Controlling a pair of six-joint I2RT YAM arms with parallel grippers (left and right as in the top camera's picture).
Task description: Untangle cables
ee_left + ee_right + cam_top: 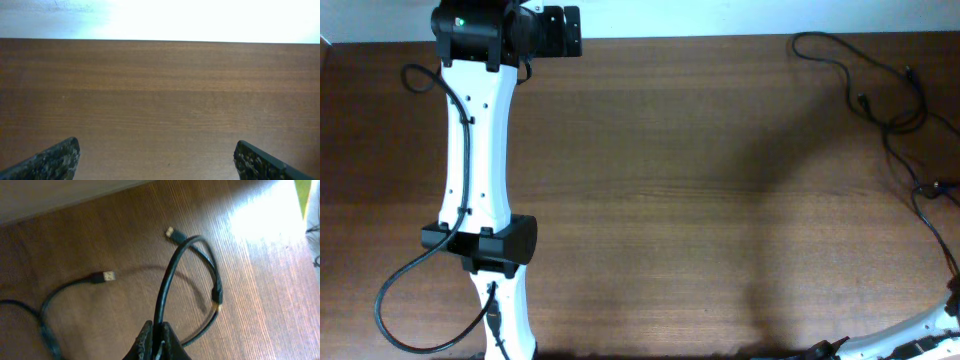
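Right wrist view: the right jaws pinch a raised loop of black cable [167,275], probably to draw it clear of its neighbour. Beyond, a USB plug [106,276] lies on the desk [250,255]. Overhead, the cables [892,127] sprawl along the desk's right side. The left jaws gape wide, holding nothing.

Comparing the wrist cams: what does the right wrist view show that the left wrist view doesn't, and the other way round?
Right wrist only: the right gripper is shut on a loop of the cables, which arches up from its fingers. Several metal-tipped plugs lie on the wood beyond.
Left wrist only: the left gripper is open, its fingers set wide apart, with nothing between them and no cable anywhere in view.
Both: the same brown wooden table.
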